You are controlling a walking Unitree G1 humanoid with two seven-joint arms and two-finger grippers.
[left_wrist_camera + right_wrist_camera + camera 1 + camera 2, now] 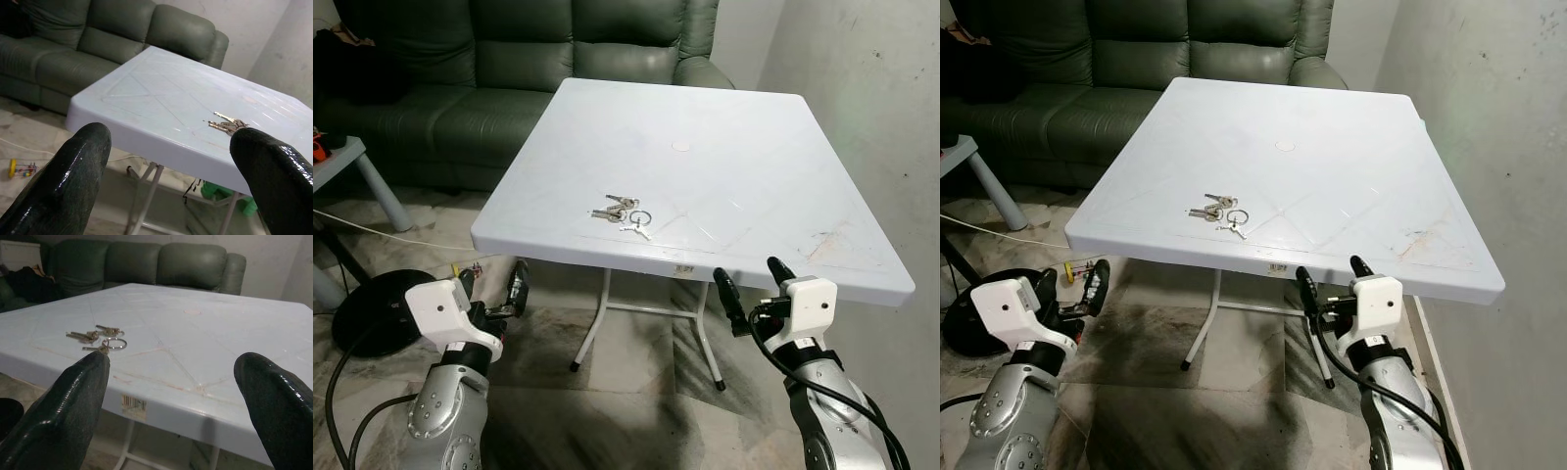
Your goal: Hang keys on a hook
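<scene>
A bunch of silver keys [622, 212] on a ring lies flat on the white plastic table [754, 176], close to its front edge and left of centre. My left gripper [494, 289] hangs open in front of the table's front left corner, a little higher than the tabletop. My right gripper [754, 284] is open just in front of the front edge, to the right of the keys. In the left wrist view the keys [227, 125] sit beyond the open fingers [73, 181]. The right wrist view shows the keys [100, 338] on the tabletop past the left fingertip.
A dark green sofa [509, 69] stands behind the table. A pale wall [881, 117] runs close along the table's right side. On the left are a small grey side table [352, 166], a black round base [372, 304] with cables, and a small toy [22, 169] on the floor.
</scene>
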